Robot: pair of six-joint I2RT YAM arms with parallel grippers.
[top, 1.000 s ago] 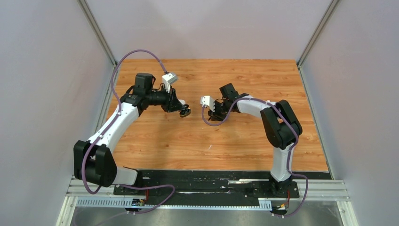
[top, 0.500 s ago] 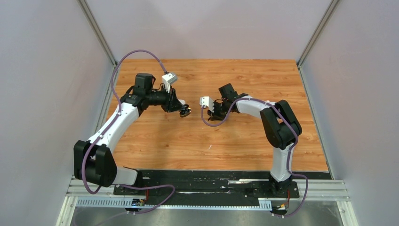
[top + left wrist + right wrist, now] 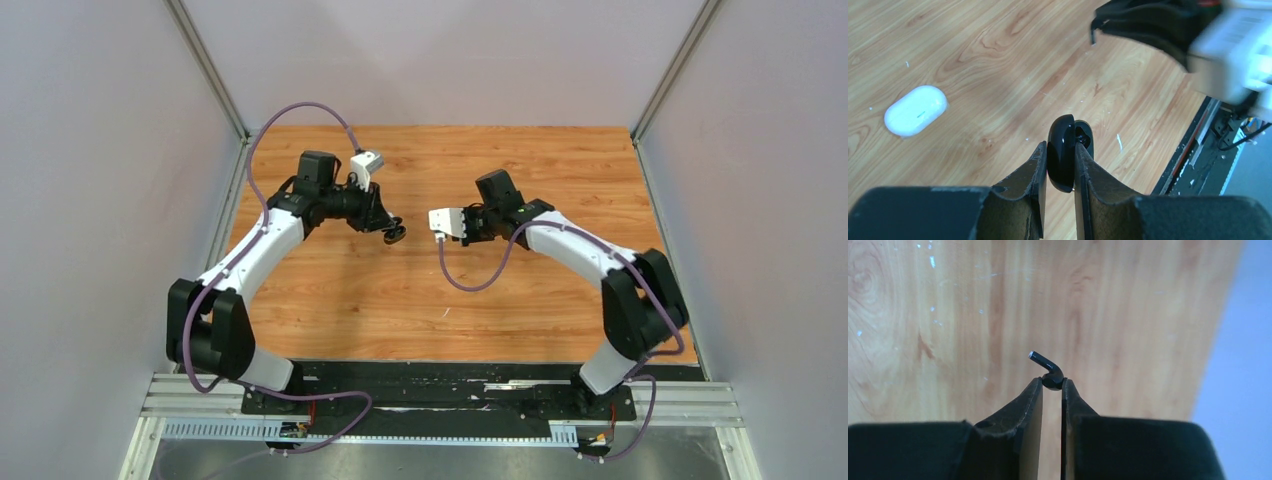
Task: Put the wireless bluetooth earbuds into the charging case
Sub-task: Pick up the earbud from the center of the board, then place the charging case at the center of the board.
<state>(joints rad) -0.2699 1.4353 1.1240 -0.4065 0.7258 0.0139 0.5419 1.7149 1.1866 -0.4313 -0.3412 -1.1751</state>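
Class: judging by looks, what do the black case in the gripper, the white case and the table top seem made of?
Black case: probably moulded plastic, glossy; smooth rounded shell with bright highlights.
White case: likely plastic, satin; even colour, rounded pill shape.
Table top: wood or wood-look laminate, cannot tell which; grain pattern, faint sheen.

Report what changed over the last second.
The right gripper closed on the black earbud and now pinches it at its fingertips. The right arm swung its elbow out to the right and toward the near edge. The left arm shifted slightly toward the far side. Unchanged: the left gripper is still shut on the black case.
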